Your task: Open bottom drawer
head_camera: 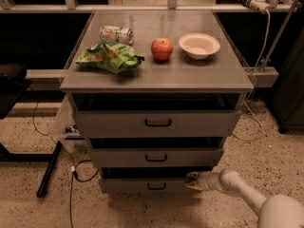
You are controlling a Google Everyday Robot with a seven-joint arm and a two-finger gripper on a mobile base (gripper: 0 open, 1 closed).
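Note:
The bottom drawer (142, 186) is the lowest and narrowest grey front of the cabinet, with a small black bar handle (156, 187) at its centre. It stands slightly pulled out, with a dark gap above it. My gripper (190, 181) reaches in from the lower right on a white arm. Its tips are at the right end of the bottom drawer's front, at the top edge, to the right of the handle.
The mid-sized middle drawer (156, 157) and the widest top drawer (157, 123) sit above. The cabinet top (190, 75) holds a can (116, 33), a green chip bag (110, 57), a red apple (162, 49) and a white bowl (199, 45). Cables (76, 167) and a black bar (49, 168) lie on the floor at left.

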